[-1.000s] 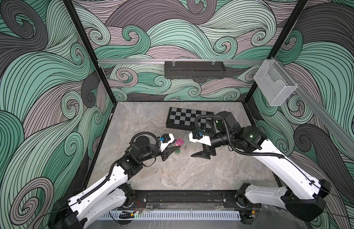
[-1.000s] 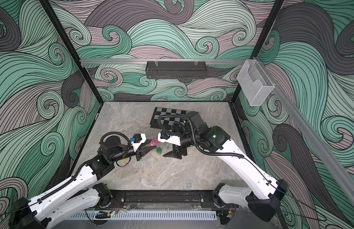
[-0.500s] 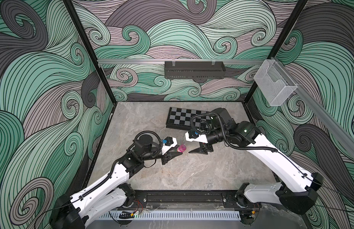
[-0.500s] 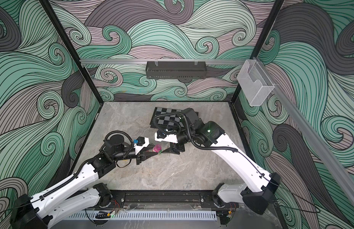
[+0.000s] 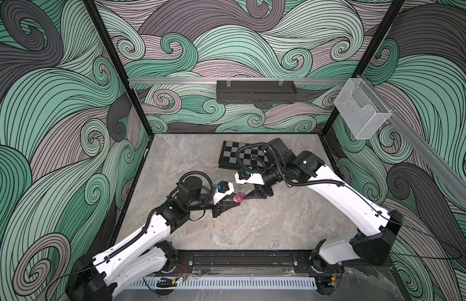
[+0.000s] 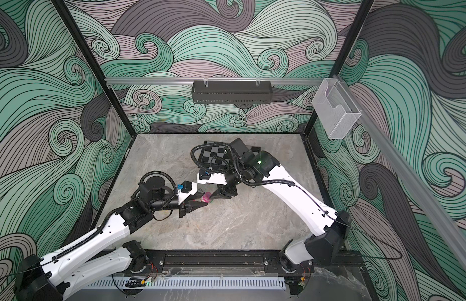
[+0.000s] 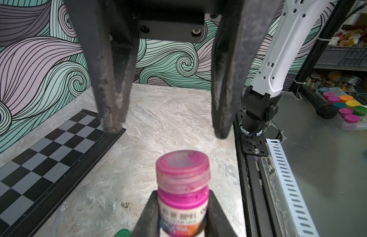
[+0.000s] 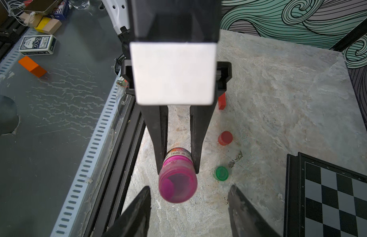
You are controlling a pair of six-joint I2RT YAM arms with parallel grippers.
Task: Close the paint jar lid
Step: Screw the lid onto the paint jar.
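Pink paint jar is clamped in the left hand; right hand faces its lid, jaws apart.

Overhead stereo pair; close, opposed wrist views

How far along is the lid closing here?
Done: left claw grips the jar, lid sitting on it. In hand: right claw, open, faces the lid without touching. Left: close on the lid and twist it tight.
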